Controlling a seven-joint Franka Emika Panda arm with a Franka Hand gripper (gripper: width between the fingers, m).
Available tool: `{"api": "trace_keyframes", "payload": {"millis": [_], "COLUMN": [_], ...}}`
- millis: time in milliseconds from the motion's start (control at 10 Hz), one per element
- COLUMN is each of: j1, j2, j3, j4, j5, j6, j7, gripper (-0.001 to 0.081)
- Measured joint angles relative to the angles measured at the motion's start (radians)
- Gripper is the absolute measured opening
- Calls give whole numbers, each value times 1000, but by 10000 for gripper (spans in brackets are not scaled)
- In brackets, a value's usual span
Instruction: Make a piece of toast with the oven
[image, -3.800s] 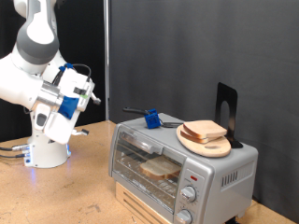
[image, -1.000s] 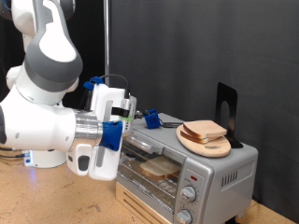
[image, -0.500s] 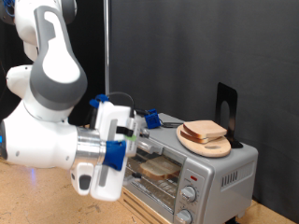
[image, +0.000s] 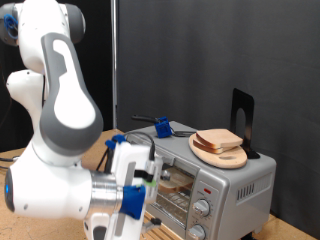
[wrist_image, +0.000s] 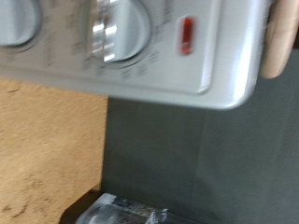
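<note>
Black curtain backs a wooden table (image: 15, 160) that carries the whole setup. At the exterior view's left and near bottom, the arm (image: 60, 150) reaches low in front of the oven (image: 235, 185), with the gripper (image: 135, 195) at the oven front; the fingers are spread wide open. This low posture suits work on the front panel: the wrist view shows two knobs (wrist_image: 117, 28) and a red mark (wrist_image: 186, 35) close up, with no finger visible. Behind the door glass, toast (image: 178, 180) appears to lie on the rack, partly hidden by the hand. To the right, on the oven top, a round board (image: 222, 155) carries two stacked slices, kept clear of the door. A blue object (image: 160, 127) sits farther back.

Compared with 3.8 s earlier, the arm has moved from the far left, raised, down to the oven front. Oven, board and slices are unchanged.
</note>
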Motion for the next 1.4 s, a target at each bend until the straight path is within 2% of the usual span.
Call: {"api": "trace_keyframes", "payload": {"millis": [400,600,800,1000,1400], "j1": [1,1,3,17,81], "j2": [166,254,312,336,335], "j3": [-3,-3,2,16,30], "j4": [174,275,340,365,343], "j5": [-16,-27,-28,-29,-29], "j6": [34,25,-2,-53,-62], "j7": [2,10,16,28,30], "gripper": [799,799,799,799,799]}}
